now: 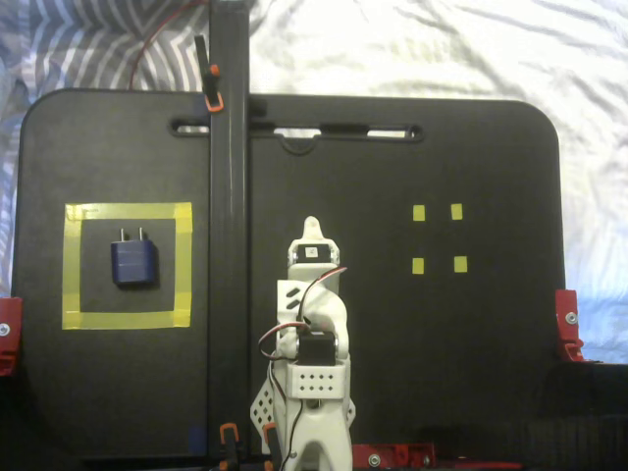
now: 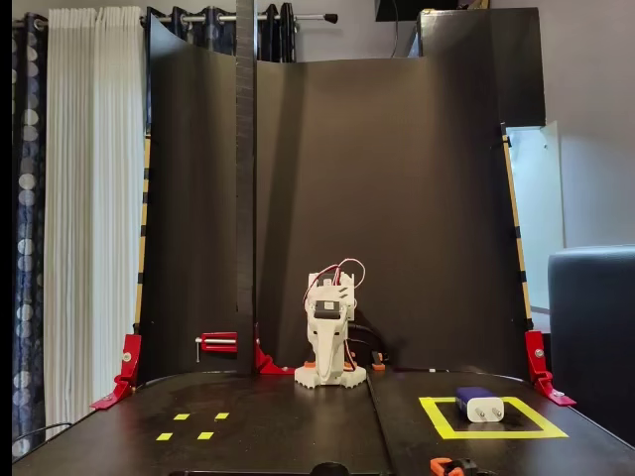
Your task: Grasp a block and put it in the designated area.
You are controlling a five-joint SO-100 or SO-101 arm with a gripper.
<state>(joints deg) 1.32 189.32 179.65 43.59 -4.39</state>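
Observation:
The dark blue block [image 1: 133,263] lies flat inside the large yellow tape square [image 1: 71,265] on the left of the black board in a fixed view seen from above, its two silver prongs pointing to the far edge. In the front fixed view the block [image 2: 480,404] sits in the tape square [image 2: 434,416] at the right. My white gripper [image 1: 311,230] is folded over the arm base at mid-board, well apart from the block. Its jaws look shut and empty. It also shows in the front fixed view [image 2: 327,369], pointing down.
Several tiny yellow tape squares [image 1: 419,213] mark the other side of the board [image 2: 182,416]. A long black bar lies flat between arm and tape square, held by orange clamps [image 1: 212,98]. Red clamps [image 1: 566,324] grip the board edges. A black backdrop [image 2: 397,198] stands behind.

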